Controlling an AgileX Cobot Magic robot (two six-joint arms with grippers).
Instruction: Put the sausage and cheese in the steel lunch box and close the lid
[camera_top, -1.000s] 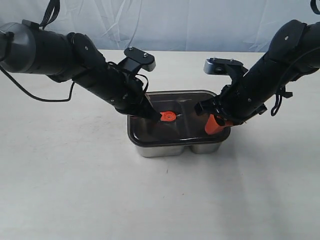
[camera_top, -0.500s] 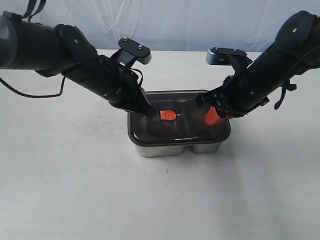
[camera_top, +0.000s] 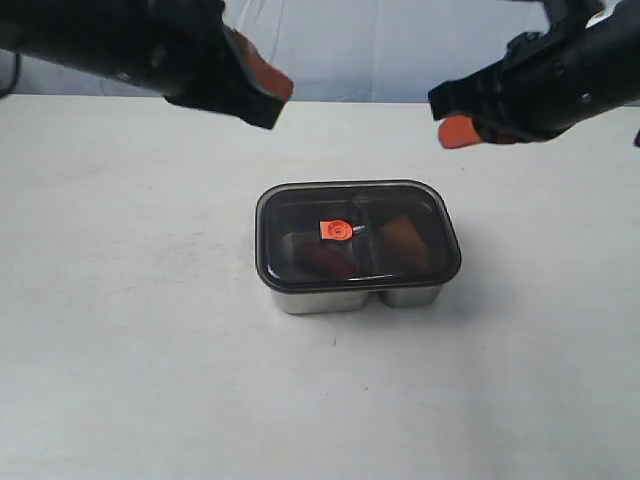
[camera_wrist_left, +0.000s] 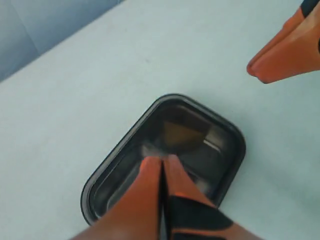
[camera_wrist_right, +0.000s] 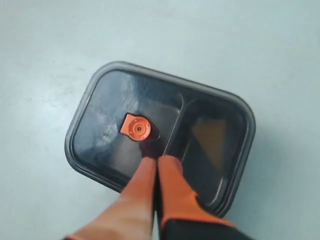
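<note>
The steel lunch box (camera_top: 345, 297) stands mid-table with the dark lid (camera_top: 290, 215) seated on it, orange valve (camera_top: 336, 231) at its centre. Through the lid the red sausage (camera_top: 320, 260) shows dimly in one compartment and the cheese (camera_top: 402, 237) in the other. My left gripper (camera_top: 268, 88) hangs high above the table at the upper left, shut and empty. High on the right my right gripper (camera_top: 457, 131) is shut too, holding nothing. The wrist views look down on the lid (camera_wrist_right: 105, 120) (camera_wrist_left: 230, 145), valve (camera_wrist_right: 136, 128) and cheese (camera_wrist_right: 210, 140) past the shut fingertips (camera_wrist_left: 162, 162) (camera_wrist_right: 159, 161).
The pale tabletop (camera_top: 150, 330) surrounds the box on all sides. A light blue backdrop (camera_top: 380, 50) runs along the table's far edge. The right gripper's orange fingers (camera_wrist_left: 285, 55) show in a corner of the left wrist view.
Both grippers have lifted off the lid and risen well above the box, the left going up-left and the right up-right. The lid stays seated on the box.
</note>
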